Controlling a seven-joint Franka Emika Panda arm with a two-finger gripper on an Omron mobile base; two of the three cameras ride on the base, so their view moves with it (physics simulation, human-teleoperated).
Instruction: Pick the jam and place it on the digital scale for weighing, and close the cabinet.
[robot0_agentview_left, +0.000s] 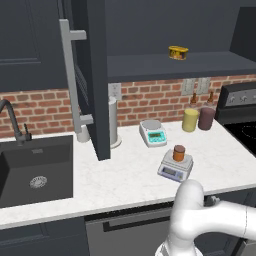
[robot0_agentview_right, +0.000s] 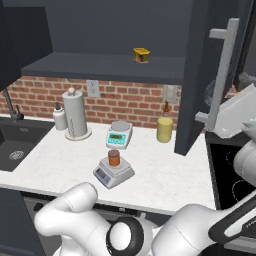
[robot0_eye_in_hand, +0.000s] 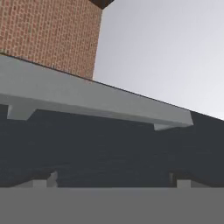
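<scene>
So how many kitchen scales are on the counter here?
2. The digital scale sits near the counter's front edge with the jam on its platform. The white scale with the teal panel stands behind it, closer to the brick wall. None looks hidden.

The arm (robot0_agentview_right: 75, 210) is built of smooth, glossy white rounded segments. A white circular joint cap ringed in black sits low on the arm (robot0_agentview_right: 122, 237). Dark bands separate adjoining white segments. The hand housing (robot0_agentview_right: 235, 115) is a white, flat-sided block. Two small grey fingertips (robot0_eye_in_hand: 48, 178) are square-ended. No markings are legible.
</scene>
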